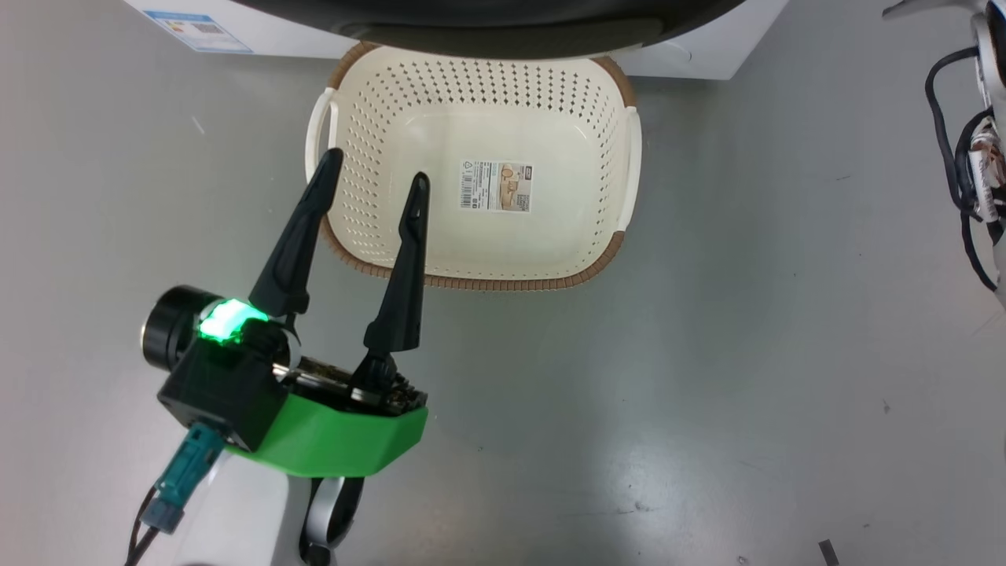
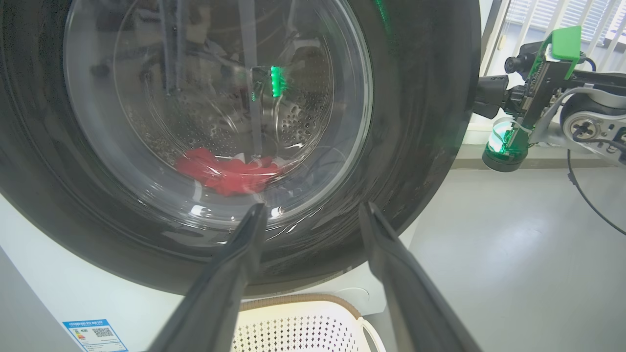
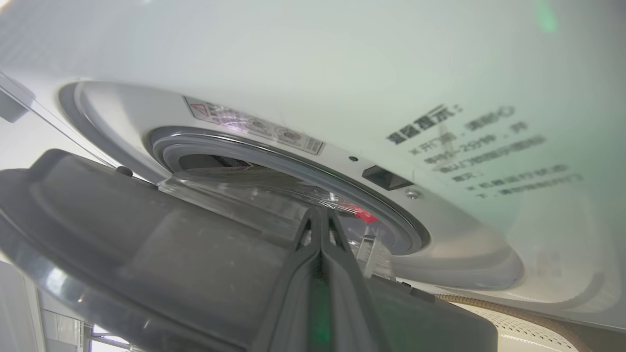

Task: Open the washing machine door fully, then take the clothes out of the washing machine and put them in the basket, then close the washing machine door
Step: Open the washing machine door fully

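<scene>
The washing machine door (image 3: 146, 254) is open just a crack, so step 1 is only begun. There is a thin gap between it and the white washing machine (image 3: 342, 58). The right claw (image 3: 320, 212) is at the door's edge with its 2 fingers pressed together. I cannot tell if it is hooked on the door.

The red clothes (image 2: 225, 171) lie at the bottom of the drum, seen through the glass. None are out yet. The basket (image 1: 503, 281) sits on the floor (image 1: 707, 393), right against the front of the machine, with no clothes in it.

So 3 jobs are left: swing the door wide, move the clothes, shut the door.

The left claw (image 1: 378, 167) hangs over the basket's near left corner, fingers apart, holding nothing. It faces the door, so I think it may be in the way when the door swings out. The door's bottom edge hangs over the basket's far side. Black cables (image 1: 963, 157) hang at the right, well apart from the basket.
</scene>
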